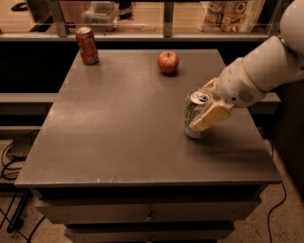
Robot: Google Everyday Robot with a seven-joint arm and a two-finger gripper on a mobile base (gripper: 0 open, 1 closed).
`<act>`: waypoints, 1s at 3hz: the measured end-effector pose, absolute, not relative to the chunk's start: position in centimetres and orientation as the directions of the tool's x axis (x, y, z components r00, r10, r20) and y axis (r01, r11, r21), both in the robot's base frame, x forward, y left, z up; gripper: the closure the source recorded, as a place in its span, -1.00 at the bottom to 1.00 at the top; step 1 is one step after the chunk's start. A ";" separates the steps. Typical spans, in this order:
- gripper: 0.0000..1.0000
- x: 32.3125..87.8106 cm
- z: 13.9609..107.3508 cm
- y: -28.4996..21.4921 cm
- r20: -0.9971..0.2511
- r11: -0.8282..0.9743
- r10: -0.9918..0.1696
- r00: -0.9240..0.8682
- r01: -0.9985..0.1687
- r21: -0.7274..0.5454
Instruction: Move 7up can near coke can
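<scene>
The silver-white 7up can [194, 110] with green lettering stands on the right side of the dark table [118, 128], tilted slightly. My gripper [201, 110] reaches in from the right and is closing around it. One cream finger [212, 116] lies across the can's front and the other sits behind it. The red-orange coke can [87, 45] stands upright at the far left corner of the table, well away from the gripper.
A red apple [168, 61] sits at the far middle of the table. A rail and shelf with a clear box [100, 13] and bags [229, 14] run behind the table. Drawers [147, 213] are below the front edge, and cables [12, 156] lie on the floor at left.
</scene>
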State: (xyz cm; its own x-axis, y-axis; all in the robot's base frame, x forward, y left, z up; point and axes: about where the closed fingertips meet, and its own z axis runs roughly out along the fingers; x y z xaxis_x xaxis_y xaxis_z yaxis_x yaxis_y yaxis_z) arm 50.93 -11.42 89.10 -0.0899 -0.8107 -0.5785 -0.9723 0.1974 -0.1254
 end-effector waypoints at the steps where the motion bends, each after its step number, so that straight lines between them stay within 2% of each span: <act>1: 0.77 52.9 93.4 -11.1 -0.553 0.204 -0.830 -0.068 -0.961 -0.188; 2: 1.00 53.1 94.0 -10.8 -0.558 0.201 -0.828 -0.057 -0.959 -0.200; 3: 1.00 53.1 94.0 -10.8 -0.558 0.201 -0.828 -0.057 -0.959 -0.200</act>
State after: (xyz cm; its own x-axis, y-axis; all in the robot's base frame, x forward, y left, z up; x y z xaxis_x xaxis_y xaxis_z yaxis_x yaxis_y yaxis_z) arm 53.06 -10.83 94.00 -0.0572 -0.8278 -0.5581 -0.9590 0.2009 -0.1997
